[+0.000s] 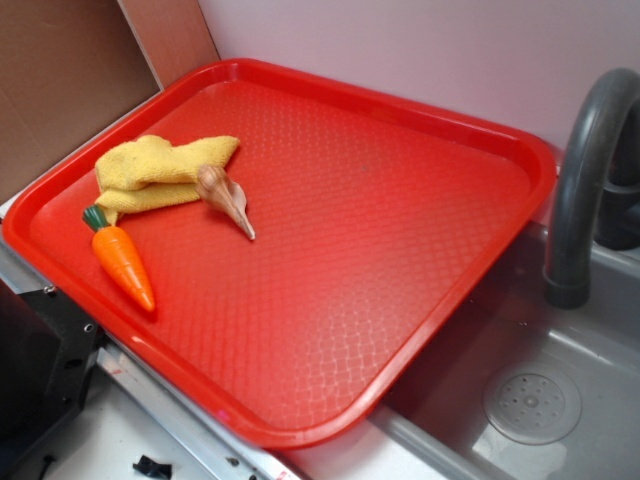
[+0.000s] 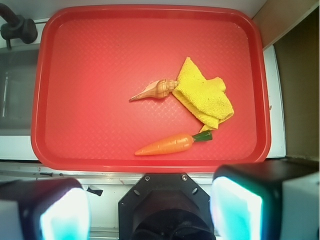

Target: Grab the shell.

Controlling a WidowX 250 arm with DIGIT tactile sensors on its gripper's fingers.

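Note:
The shell [image 1: 224, 196], tan and cream with a long thin point, lies on the red tray [image 1: 400, 330] at its left part, its bulb touching the yellow cloth [image 1: 160, 170]. In the wrist view the shell [image 2: 156, 90] lies near the tray's middle, point to the left. My gripper [image 2: 150, 207] is high above the tray's near edge, open and empty, its two pads [image 2: 65, 212] wide apart at the bottom of the wrist view. The gripper does not show in the exterior view.
An orange toy carrot [image 1: 125, 262] with a green top lies in front of the cloth; in the wrist view the carrot [image 2: 170, 144] is below the shell. A grey sink [image 1: 560, 400] with a dark faucet [image 1: 585, 180] sits right of the tray. A wall stands behind.

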